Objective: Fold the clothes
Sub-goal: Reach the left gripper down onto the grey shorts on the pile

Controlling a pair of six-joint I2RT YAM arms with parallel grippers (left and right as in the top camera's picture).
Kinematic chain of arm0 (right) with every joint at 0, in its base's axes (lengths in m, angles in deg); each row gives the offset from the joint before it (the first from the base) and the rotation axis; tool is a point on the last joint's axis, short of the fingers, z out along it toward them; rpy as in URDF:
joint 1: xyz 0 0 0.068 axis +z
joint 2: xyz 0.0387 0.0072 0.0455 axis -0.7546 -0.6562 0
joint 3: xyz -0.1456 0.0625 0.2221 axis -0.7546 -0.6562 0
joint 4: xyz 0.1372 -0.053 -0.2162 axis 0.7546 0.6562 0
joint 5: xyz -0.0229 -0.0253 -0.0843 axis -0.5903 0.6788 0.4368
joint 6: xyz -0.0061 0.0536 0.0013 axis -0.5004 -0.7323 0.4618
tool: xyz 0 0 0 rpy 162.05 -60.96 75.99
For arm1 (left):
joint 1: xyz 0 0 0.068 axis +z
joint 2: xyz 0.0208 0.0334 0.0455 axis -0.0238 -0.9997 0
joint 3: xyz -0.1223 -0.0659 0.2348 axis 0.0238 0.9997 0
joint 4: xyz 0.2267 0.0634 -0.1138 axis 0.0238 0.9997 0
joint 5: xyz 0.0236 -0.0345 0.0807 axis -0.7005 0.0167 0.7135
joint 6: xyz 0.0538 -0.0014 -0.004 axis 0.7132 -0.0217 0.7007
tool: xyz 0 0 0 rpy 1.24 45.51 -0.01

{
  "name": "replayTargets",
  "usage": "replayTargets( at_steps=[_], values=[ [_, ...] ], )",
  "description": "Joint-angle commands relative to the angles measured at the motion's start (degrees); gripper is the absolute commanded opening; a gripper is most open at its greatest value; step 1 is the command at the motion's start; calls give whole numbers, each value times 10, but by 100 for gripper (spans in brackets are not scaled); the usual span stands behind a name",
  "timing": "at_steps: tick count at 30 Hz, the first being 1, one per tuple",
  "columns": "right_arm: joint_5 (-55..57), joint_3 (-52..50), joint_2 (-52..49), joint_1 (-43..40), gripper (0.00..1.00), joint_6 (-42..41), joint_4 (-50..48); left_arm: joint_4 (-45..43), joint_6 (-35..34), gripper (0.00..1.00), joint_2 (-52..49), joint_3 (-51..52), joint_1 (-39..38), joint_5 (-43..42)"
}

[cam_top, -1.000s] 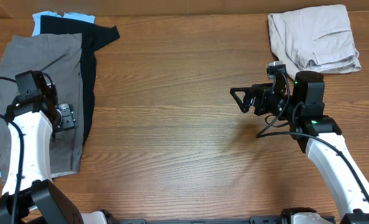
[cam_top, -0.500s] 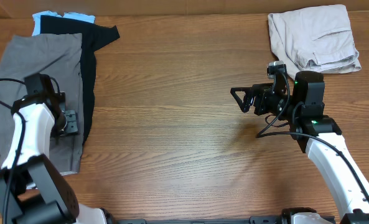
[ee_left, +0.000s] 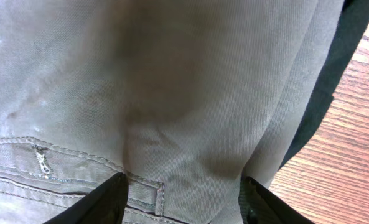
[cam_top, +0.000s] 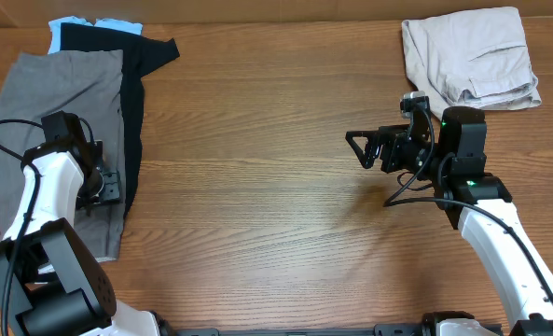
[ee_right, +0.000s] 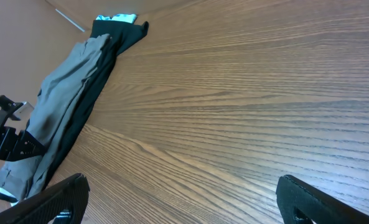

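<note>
The clothes, mid-grey shorts [cam_top: 62,93], lie spread at the table's left edge on top of a black T-shirt [cam_top: 144,65]. My left gripper [cam_top: 108,185] is down on their right side. In the left wrist view the grey cloth [ee_left: 172,93] fills most of the frame, with a stitched seam and belt loop near the bottom. There my left gripper [ee_left: 184,180] is open, its jaws well apart with grey cloth lying between them. My right gripper [cam_top: 356,149] hovers open over bare wood right of centre, holding nothing. In the right wrist view it [ee_right: 183,180] faces the distant shorts [ee_right: 66,124].
Folded beige shorts [cam_top: 470,56] lie at the back right corner. A light blue garment [cam_top: 71,23] peeks out behind the black T-shirt at the back left. Wooden table [cam_top: 257,187] stretches between the two arms.
My left wrist has shifted slightly right and nearer over the shorts, and its jaws have narrowed a little. The right arm has not moved.
</note>
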Motion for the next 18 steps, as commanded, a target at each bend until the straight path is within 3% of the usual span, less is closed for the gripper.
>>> replayTargets(
  at_steps=[1,9,13,18],
  values=[
    [1,14,-1,2,100,1,-3,-2,10,59,-5,-8,-4,-5],
    [1,14,-1,2,100,1,-3,-17,11,55,-5,-8,-4,-7],
    [1,14,-1,2,100,1,-3,-22,11,44,-5,-8,-4,-7],
    [1,14,-1,2,100,1,-3,-25,10,42,-10,-8,-4,-10]
  ],
)
